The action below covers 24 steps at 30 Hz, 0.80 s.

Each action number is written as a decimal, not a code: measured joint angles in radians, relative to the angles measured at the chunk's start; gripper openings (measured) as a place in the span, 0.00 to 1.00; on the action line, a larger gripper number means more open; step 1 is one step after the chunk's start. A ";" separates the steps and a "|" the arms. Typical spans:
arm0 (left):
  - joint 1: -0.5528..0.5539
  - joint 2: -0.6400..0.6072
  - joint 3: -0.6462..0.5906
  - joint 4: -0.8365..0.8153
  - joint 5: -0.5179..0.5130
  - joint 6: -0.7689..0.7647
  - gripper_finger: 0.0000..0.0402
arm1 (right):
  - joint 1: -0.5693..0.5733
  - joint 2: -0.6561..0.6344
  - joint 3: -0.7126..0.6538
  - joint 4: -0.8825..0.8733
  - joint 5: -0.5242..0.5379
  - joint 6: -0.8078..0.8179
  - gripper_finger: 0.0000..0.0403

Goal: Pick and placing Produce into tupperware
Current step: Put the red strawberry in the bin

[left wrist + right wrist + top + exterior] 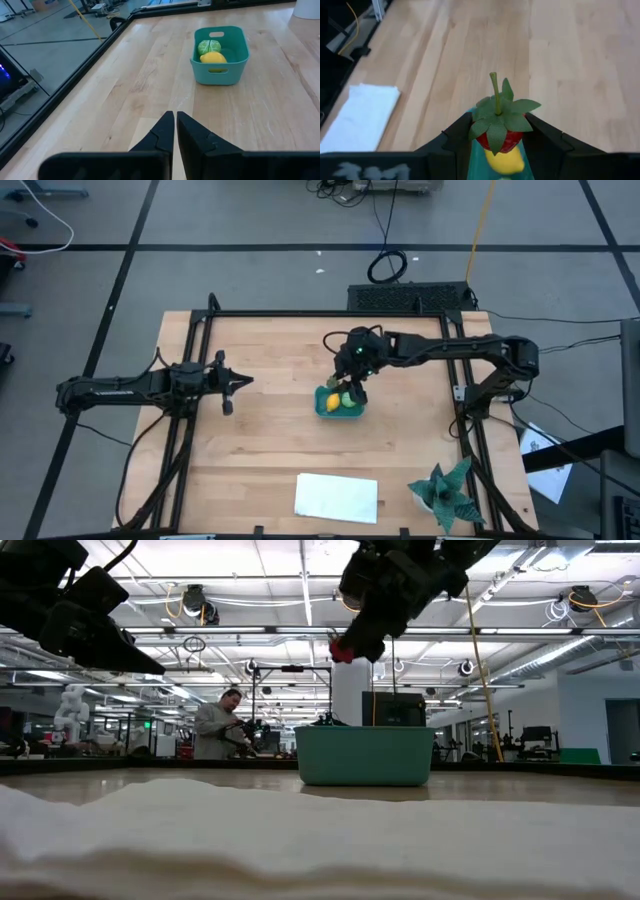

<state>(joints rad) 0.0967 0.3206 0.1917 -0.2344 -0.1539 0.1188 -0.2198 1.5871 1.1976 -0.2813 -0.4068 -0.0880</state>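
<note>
We were at the placing step for the last piece. Our right hand [498,135] was closed on the red strawberry [501,134], leafy cap outward, and hung above the teal tub [340,406], clear of its rim in the low view. Directly beneath the hand, inside the tub, lay the lemon [213,58] and the green ball [208,46], touching. We judged the next move needed a short descent over the free space, then a release. Well off to the side, our left hand [175,122] waited shut and empty over the counter [150,75].
</note>
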 joint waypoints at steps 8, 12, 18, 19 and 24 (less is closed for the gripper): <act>0.000 0.000 0.000 0.000 0.000 0.000 0.06 | 0.006 0.000 0.051 0.072 0.010 0.035 0.35; 0.000 0.000 0.000 0.000 0.003 0.000 0.06 | 0.006 0.031 0.053 0.125 0.010 0.059 0.35; -0.001 0.000 0.000 -0.001 0.012 0.000 0.06 | 0.012 0.120 0.052 0.075 0.005 -0.017 0.35; -0.001 0.000 0.000 -0.001 0.015 0.000 0.06 | 0.011 0.137 0.052 0.065 0.005 -0.032 0.35; -0.001 0.000 0.000 0.000 0.016 0.000 0.06 | 0.011 0.202 0.051 0.067 0.005 -0.048 0.35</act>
<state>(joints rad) 0.0959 0.3206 0.1916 -0.2348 -0.1384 0.1188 -0.2088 1.7896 1.2488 -0.2139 -0.4022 -0.1362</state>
